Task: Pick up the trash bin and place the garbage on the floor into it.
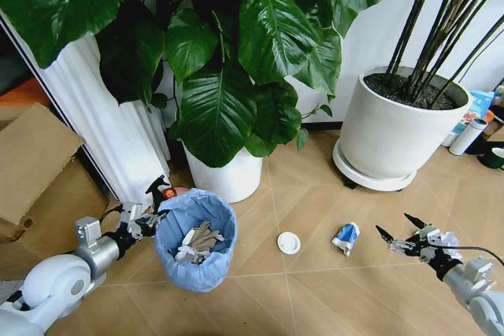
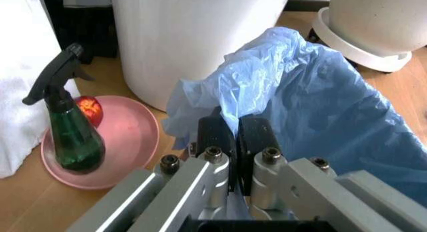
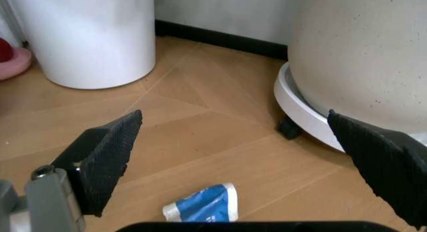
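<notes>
Herringbone wood floor (image 1: 315,194) spreads across the scene, warm and light brown, meeting a pale wall (image 1: 378,29) with a dark baseboard up at twelve o'clock. At one o'clock a big white pot (image 1: 394,127) sits on a wheeled saucer holding dark bare stems, while a broad-leafed plant (image 1: 228,45) in a second white pot (image 1: 224,175) fills eleven to twelve. Over at nine o'clock, cardboard boxes (image 1: 31,163) lean beside a pleated white curtain (image 1: 110,123).

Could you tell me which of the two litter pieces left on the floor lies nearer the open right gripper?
The blue-white wrapper: it lies closer to the right gripper than the white round lid, which lies nearer the trash bin.
</notes>
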